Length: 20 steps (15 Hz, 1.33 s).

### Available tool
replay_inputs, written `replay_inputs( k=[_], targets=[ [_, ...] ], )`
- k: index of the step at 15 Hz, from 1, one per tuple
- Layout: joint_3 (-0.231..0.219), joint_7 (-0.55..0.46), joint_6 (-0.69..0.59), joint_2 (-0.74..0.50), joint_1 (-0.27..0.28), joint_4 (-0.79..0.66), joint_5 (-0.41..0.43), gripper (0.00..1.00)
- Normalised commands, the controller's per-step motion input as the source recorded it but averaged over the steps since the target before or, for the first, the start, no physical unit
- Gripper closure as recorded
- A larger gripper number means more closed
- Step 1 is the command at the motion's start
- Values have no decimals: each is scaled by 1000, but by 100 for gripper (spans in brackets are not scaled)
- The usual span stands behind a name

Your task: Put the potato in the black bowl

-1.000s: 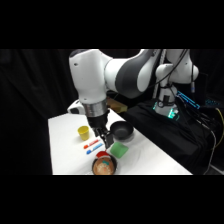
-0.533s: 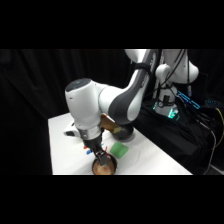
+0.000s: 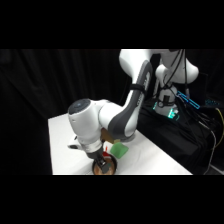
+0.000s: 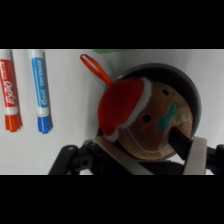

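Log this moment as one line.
tool: down at potato | potato: brown, red hat, in dark bowl | beside it: red marker, blue marker

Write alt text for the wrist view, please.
A round brown plush toy with a face and a red hat sits in a dark bowl, the tool just over it. A red marker and a blue marker lie beside them.

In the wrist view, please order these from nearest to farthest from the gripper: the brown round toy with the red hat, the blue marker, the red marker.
1. The brown round toy with the red hat, directly at the gripper, in a dark bowl.
2. The blue marker, off to the picture's left.
3. The red marker, at the left edge.
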Motion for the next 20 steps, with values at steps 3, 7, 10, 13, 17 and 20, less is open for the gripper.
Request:
replay_inputs(
  k=[3,7,10,13,17,20],
  targets=[
    [32,-17,7,71,23,71,10,34],
    [39,-16,-28,103,2,104,37,66],
    [50,-48,-76,116,-33,133,72,91],
    [63,-68,-113,108,-53,151,91,98],
    [20,-1,-184,-38,-4,81,34,95],
    [-27,71,-322,-272,56,-22,-40,96]
  ],
)
